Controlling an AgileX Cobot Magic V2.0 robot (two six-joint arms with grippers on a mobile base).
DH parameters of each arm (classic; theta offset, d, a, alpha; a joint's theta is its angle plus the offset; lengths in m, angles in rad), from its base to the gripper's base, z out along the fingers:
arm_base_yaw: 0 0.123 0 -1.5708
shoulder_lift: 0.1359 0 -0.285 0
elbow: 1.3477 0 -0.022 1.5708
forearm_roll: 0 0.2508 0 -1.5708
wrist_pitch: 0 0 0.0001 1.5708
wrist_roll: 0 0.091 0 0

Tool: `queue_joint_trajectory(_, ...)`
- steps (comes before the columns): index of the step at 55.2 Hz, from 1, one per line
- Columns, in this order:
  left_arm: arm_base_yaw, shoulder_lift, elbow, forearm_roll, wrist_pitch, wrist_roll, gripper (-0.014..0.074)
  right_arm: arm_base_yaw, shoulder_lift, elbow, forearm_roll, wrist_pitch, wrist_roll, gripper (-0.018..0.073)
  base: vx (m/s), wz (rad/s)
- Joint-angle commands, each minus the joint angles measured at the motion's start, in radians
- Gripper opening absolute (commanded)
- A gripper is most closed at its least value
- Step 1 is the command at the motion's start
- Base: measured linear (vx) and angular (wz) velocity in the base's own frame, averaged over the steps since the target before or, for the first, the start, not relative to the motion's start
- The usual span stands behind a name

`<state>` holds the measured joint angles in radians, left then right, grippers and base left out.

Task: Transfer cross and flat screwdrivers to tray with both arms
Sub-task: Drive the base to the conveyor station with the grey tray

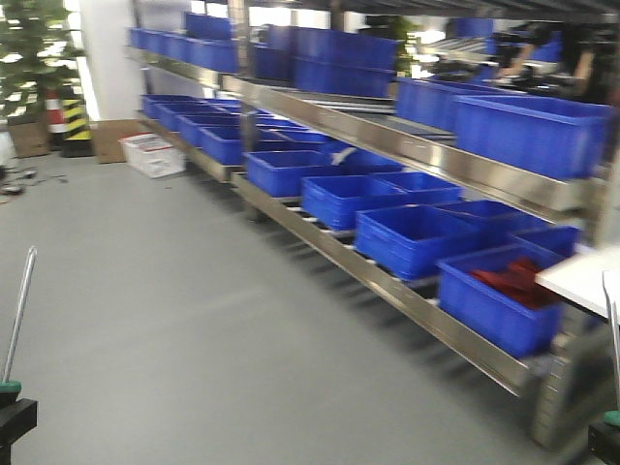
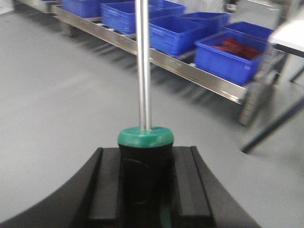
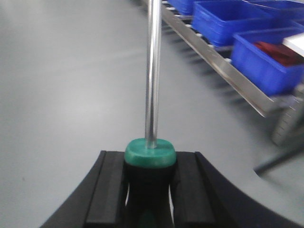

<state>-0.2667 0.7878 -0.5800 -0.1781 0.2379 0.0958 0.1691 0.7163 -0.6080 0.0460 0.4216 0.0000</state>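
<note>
**Item 1:** left screwdriver (image 2: 143,71). The black-and-green handle is clamped in the left hand (image 2: 145,190). The silver shaft stands near upright with the tip upward, leaning slightly right in the front view.

**Item 2:** right screwdriver (image 3: 153,71). The handle is clamped the same way in the right hand (image 3: 149,194), shaft near upright, tip upward.

**Tip type:** cannot tell cross from flat.

**Location:** both are held above the grey floor (image 1: 194,339), near a steel rack of blue crates (image 1: 407,237).

**Writing:** markings on the white box (image 1: 155,155) are too blurred to read.

Steel rack (image 1: 407,145) carries blue crates (image 1: 412,237) on two levels. One crate holds red parts (image 1: 513,281). Grey floor (image 1: 174,329) has boxes (image 1: 155,155) near the wall.
</note>
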Motion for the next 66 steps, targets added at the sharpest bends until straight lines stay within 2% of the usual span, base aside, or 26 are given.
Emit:
queue_joint_trajectory(1, -0.004, -0.009, -0.031, -0.01, -0.089, -0.004, -0.0003, 0.0, -0.005, -0.032, -0.007, -0.088, 0.0, -0.0008, 0.57, 0.68)
queue_joint_trajectory(30, -0.004, -0.009, -0.031, -0.01, -0.089, -0.004, -0.0003, 0.0, -0.005, -0.032, -0.007, -0.087, 0.0, -0.0008, 0.59, 0.59)
queue_joint_trajectory(66, -0.004, -0.007, -0.031, -0.01, -0.089, -0.004, -0.0003, 0.0, -0.005, -0.032, -0.007, -0.087, 0.0, -0.0008, 0.61, 0.3)
